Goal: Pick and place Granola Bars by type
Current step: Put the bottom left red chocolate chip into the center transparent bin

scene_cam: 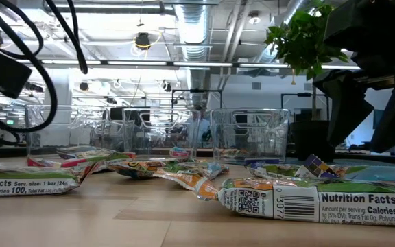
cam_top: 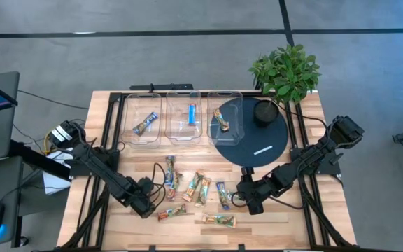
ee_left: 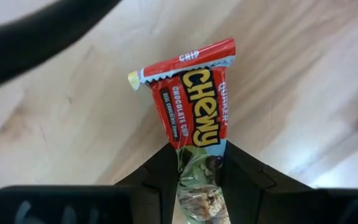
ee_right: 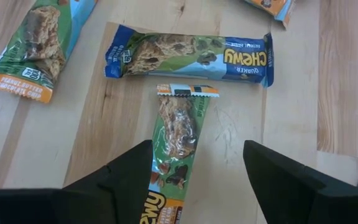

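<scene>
Several granola bars (cam_top: 196, 187) lie scattered on the wooden table between my two grippers. My left gripper (cam_top: 147, 205) is low at the near left and shut on a red-wrapped bar (ee_left: 194, 112). My right gripper (cam_top: 245, 199) is low at the near right and open. Its fingers stand on either side of a green and orange bar (ee_right: 178, 134) that lies flat on the table. Just beyond that bar, a blue bar (ee_right: 191, 57) lies crosswise. Each of three clear bins at the far side holds one bar (cam_top: 145, 124) (cam_top: 192, 113) (cam_top: 222, 120). My left gripper (ee_left: 199, 155) pinches the red bar between its two fingers near its middle. The fingers point down, across the bar's length. The wrapper sticks out to both sides of the grip, one way to its red crimped end (ee_left: 182, 62), just above or on the table; which, I cannot tell.
Three clear bins (cam_top: 185, 105) stand in a row at the far edge. To their right lies a dark round disc (cam_top: 257, 136) bearing a black pot (cam_top: 264, 110) with a green plant (cam_top: 285, 70). More bars (scene_cam: 307, 202) lie near the table's near edge.
</scene>
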